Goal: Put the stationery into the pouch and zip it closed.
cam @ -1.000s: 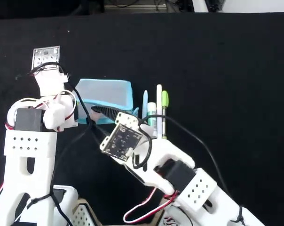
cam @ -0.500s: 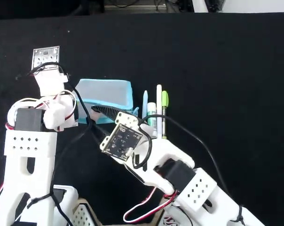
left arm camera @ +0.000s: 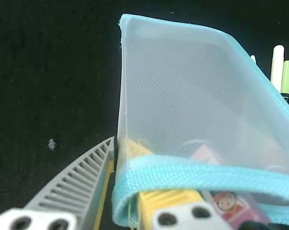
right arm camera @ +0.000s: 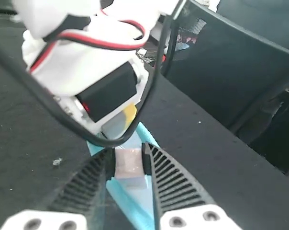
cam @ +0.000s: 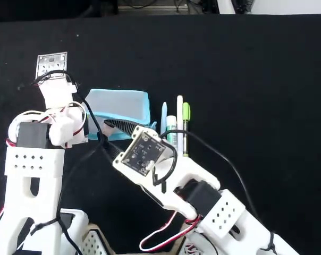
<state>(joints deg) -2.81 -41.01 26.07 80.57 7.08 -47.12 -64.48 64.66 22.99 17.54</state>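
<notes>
Left hand (left arm camera: 123, 191) pinches the rim of the light-blue mesh pouch (left arm camera: 183, 96) on the black table (cam: 256, 79), I'd say to hold its mouth open; my right hand (right arm camera: 128, 160) clamps a pale block (right arm camera: 129, 168) over it

Matte black cloth table top (cam: 256, 79), evenly lit from above, no strong shadows. Small pale lint speck (left arm camera: 51, 143) on cloth. Past table's far edge, narrow strip of room: dark clutter with thin cables (cam: 179, 5) in shadow, bright white surface (cam: 288, 6) toward one corner. From low at table level, black mesh-backed chair (right arm camera: 240, 67) close behind table, back panels tilted, mesh weave visible near top. Small bright patch above chair.
</notes>
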